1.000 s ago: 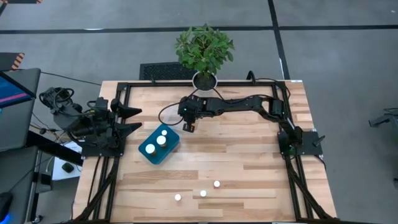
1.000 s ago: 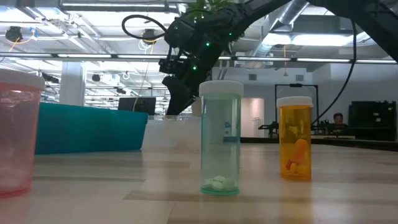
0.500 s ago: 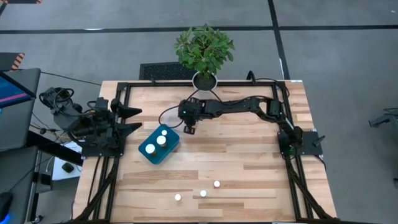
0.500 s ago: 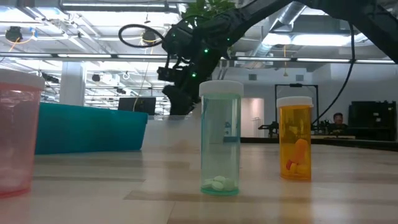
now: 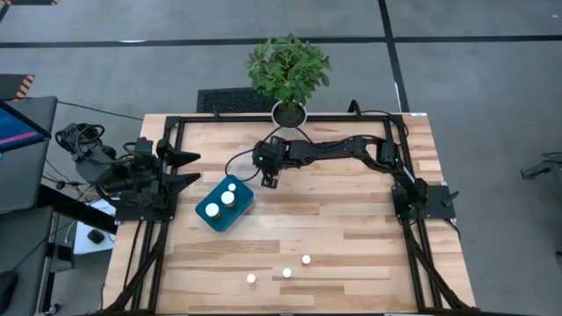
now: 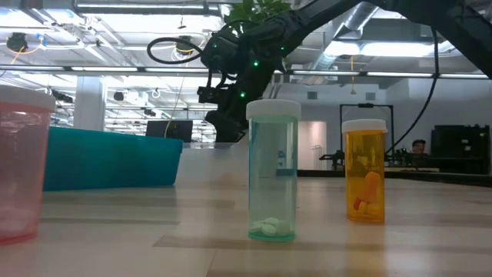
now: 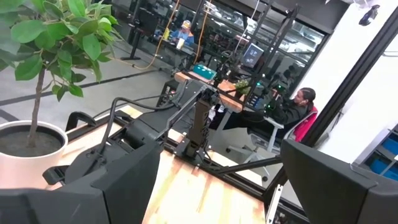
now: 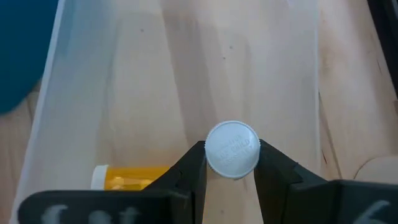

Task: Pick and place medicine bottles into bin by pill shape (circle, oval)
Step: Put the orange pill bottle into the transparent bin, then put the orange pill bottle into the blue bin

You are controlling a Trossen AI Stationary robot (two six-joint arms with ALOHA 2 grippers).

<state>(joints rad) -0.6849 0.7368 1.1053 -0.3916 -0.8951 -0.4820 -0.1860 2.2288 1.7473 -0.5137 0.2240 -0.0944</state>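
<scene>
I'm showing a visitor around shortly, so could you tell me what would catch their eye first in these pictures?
Probably the right gripper, shut on a white-capped bottle above the table's far middle, beside the blue bin already holding three bottles. Next, three bottles waiting near the front edge, and the leafy plant at the back.

A clear teal bottle [image 6: 272,171] stands near an orange bottle [image 6: 364,171]; the right gripper [image 6: 227,127] hangs behind.

My right arm reaches far left across the worktop, its end effector [image 5: 267,182] pointing down, fingers [image 8: 189,168] clamped on a bottle cap [image 8: 232,149]. My left end effector [image 5: 187,168] rests at the left edge, fingers spread.
</scene>
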